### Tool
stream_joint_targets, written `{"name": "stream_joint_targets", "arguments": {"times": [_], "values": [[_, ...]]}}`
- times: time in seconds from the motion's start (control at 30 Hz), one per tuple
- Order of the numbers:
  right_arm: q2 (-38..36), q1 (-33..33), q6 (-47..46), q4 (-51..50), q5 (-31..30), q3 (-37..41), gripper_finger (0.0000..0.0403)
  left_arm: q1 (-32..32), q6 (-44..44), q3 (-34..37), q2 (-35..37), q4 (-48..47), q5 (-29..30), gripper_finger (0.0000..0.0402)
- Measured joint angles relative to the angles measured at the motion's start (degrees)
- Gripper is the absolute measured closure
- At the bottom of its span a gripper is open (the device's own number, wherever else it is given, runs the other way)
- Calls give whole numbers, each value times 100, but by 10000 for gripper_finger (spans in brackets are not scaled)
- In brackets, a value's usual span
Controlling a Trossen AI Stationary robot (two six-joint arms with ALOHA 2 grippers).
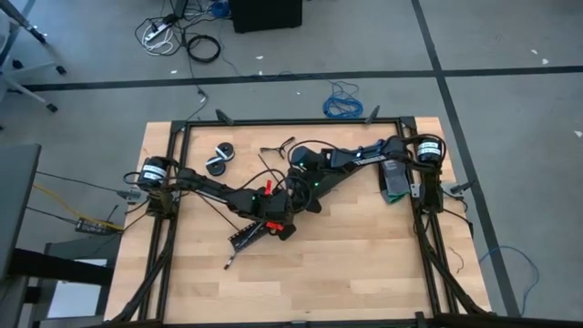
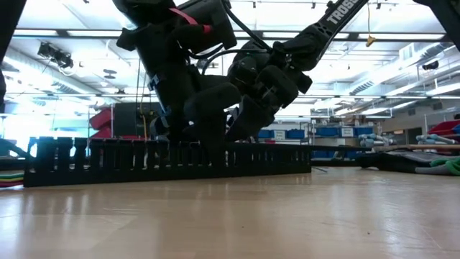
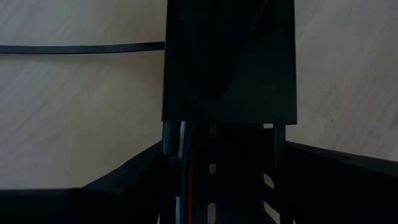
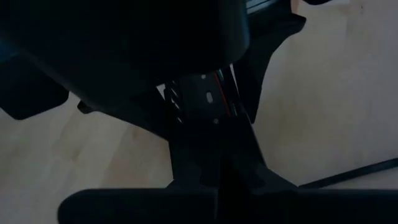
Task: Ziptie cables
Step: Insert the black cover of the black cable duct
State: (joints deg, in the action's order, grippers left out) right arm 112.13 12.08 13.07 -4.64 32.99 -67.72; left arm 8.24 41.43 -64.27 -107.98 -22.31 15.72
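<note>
The left gripper (image 1: 273, 221) is down at the middle of the desk (image 1: 364, 264), its fingers parted around the middle part of a wide black perforated strip (image 2: 165, 162), with the cables (image 3: 188, 168), thin wires including a red one, running in the strip's channel between those fingers. The right gripper (image 1: 308, 193), pressed together, sits just beside it over the same strip. One thin black ziptie (image 3: 81, 48) lies flat on the desk near the left gripper.

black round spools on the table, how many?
2. One spool lies toward the far edge of the table, left of centre. The second spool lies right beside it, slightly nearer and further left. Others may be hidden from view.
</note>
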Motion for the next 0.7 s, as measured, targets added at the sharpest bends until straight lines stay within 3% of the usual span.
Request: {"name": "stream_joint_targets", "arguments": {"times": [0.7], "values": [[-113,479,-101,80,704,1,403,-3,117,-11,-3,-55,11,156]]}}
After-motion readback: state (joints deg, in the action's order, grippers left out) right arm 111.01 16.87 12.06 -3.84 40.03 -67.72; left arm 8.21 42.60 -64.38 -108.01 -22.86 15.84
